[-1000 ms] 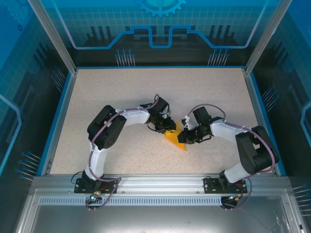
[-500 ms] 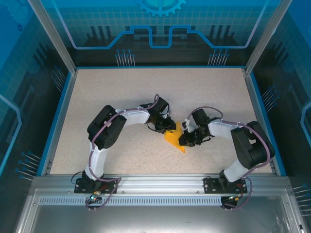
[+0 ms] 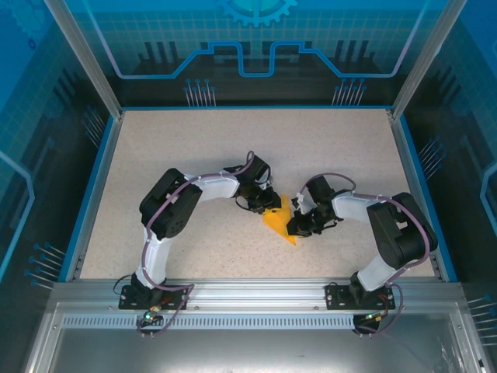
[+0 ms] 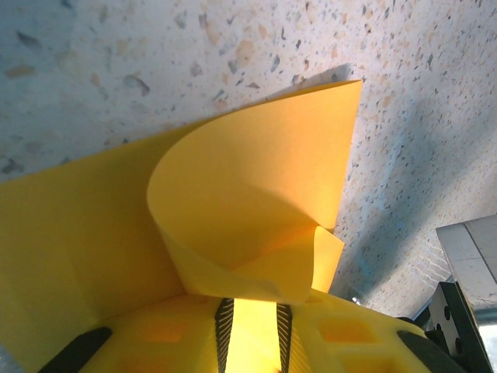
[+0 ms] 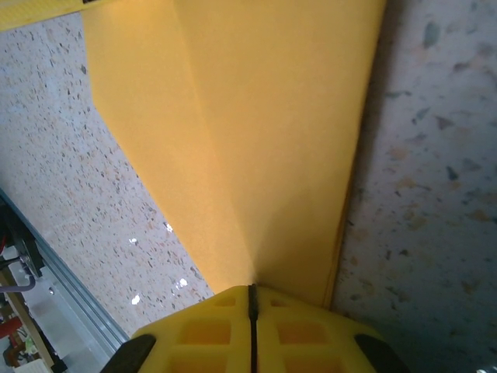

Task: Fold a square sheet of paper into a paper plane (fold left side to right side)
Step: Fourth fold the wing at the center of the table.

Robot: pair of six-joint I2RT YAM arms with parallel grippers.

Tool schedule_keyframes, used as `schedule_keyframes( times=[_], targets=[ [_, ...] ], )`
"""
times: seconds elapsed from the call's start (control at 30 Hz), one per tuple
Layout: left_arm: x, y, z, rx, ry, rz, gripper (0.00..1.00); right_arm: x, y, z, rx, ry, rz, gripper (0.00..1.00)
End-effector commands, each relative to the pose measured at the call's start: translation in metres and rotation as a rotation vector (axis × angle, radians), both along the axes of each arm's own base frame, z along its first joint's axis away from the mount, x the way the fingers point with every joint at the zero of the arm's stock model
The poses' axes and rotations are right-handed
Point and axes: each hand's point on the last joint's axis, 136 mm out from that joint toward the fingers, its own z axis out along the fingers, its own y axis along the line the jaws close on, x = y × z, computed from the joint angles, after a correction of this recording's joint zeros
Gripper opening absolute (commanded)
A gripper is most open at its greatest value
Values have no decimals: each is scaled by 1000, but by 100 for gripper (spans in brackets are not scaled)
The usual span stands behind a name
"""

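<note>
The orange-yellow square sheet of paper lies mid-table, folded into a pointed wedge with its tip toward the near edge. My left gripper is at its far left corner. In the left wrist view a flap of the sheet curls up and back into my left gripper, and paper fills the gap between the ribbed pads. My right gripper is at the sheet's right edge. In the right wrist view the jaws of the right gripper meet in a thin line, and a raised ridge of the sheet runs into them.
The speckled table is bounded by a blue rim and clear enclosure walls. A metal rail with both arm bases runs along the near edge. The right arm's elbow stands near the right rim.
The right gripper has nearly closed on the paper's right edge and shifted slightly left, its elbow swinging inward. The left gripper and the curled flap have stayed put.
</note>
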Motion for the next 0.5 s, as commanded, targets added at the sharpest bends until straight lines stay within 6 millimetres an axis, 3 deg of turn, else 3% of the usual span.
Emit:
schedule_keyframes(
  times=[0.0, 0.47],
  targets=[
    [-17, 31, -49, 153, 82, 18, 26, -33, -9, -15, -63, 124, 4, 7],
    [-14, 38, -54, 162, 94, 36, 26, -48, -19, -13, -98, 148, -19, 5]
  ],
)
